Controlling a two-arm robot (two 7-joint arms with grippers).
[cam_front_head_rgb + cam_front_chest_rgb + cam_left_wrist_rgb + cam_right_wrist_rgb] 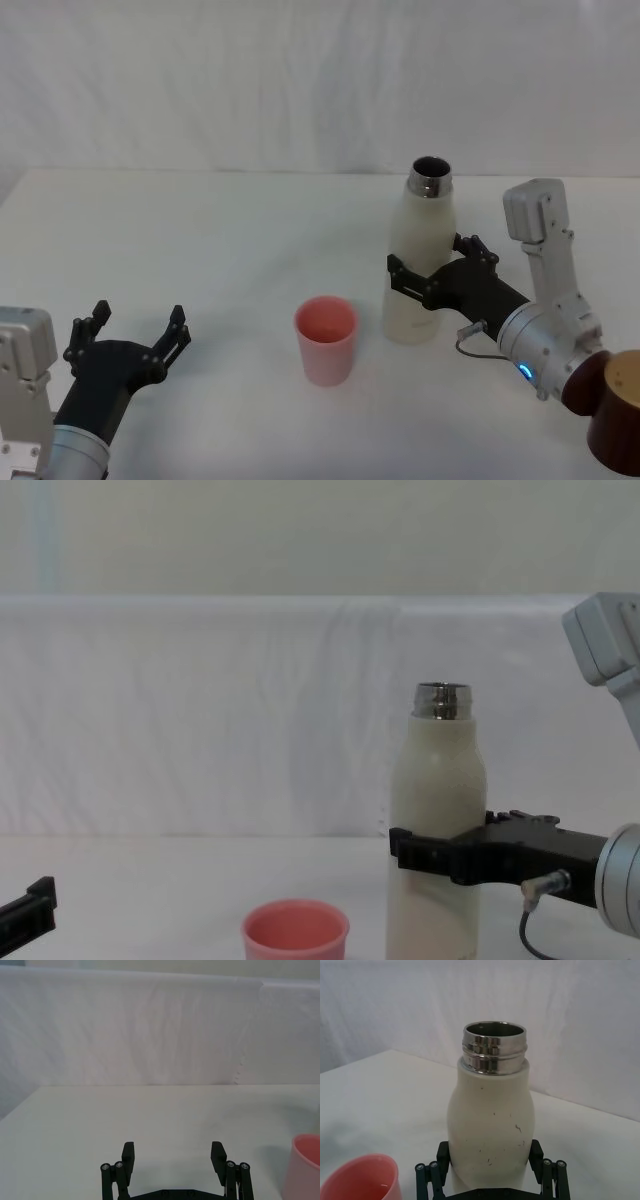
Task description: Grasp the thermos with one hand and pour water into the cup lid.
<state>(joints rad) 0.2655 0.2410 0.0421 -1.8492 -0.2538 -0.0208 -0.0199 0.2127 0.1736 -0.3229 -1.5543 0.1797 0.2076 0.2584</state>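
Jaws of the right gripper [425,272] stand open around the matte cream thermos [421,262], upright on the white table [230,230], shiny threaded steel neck uncapped. Smooth salmon-pink cup lid [325,339] stands at the thermos's eight o'clock. Left gripper [137,330] spread wide, idle.

The light was bright, soft and even, washing the white tabletop [230,300] and the backdrop nearly to one tone, with only faint, diffuse shadows beside the pink cup [325,339] and the bottle [420,270]. The steel neck [494,1048] of the bottle carried sharp bright reflections in the right wrist view. The head view was slightly soft and grainy, and the cup rim [306,1146] at the left wrist view's edge was blurred.
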